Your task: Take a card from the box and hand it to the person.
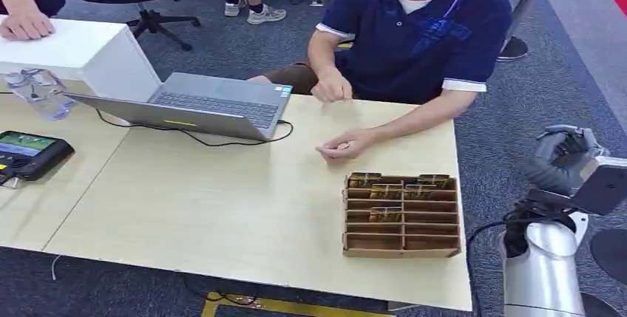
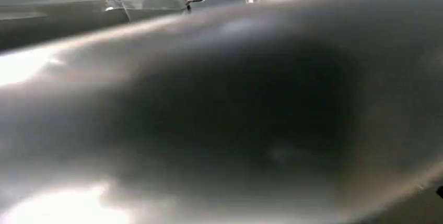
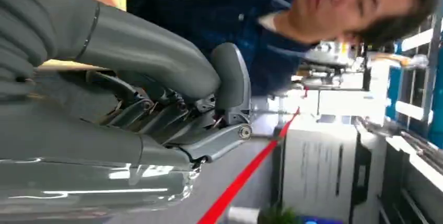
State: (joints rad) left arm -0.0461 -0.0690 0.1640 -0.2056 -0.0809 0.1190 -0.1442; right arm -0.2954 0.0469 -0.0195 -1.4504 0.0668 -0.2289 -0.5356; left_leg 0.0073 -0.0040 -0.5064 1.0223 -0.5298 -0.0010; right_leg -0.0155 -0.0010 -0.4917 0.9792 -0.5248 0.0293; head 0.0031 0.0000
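Here, at the far left of the head view, a person's hand (image 1: 26, 26) rests on a white box-like stand (image 1: 74, 47), and just below it a clear plastic bottle (image 1: 41, 94) lies on the pale wooden table (image 1: 222, 206). A black handheld device with a lit screen (image 1: 29, 153) sits near the table's left edge. Further right, an open grey laptop (image 1: 196, 106) stands with a black cable (image 1: 200, 140) trailing in front of it. A person in a dark blue polo shirt (image 1: 418, 36) sits at the far side, one hand on the table top and the other held just above its far edge. Just in front of those hands stands the cardboard box (image 1: 403, 215), divided into narrow slots, with cards (image 1: 403, 191) upright in its farther rows. Off the table's right edge the right hand (image 1: 566, 156) is raised above the carpet, well apart from the box; the right wrist view shows its fingers (image 3: 156, 114) curled inward around nothing. The left wrist view is blurred, so I cannot tell the left hand's state.
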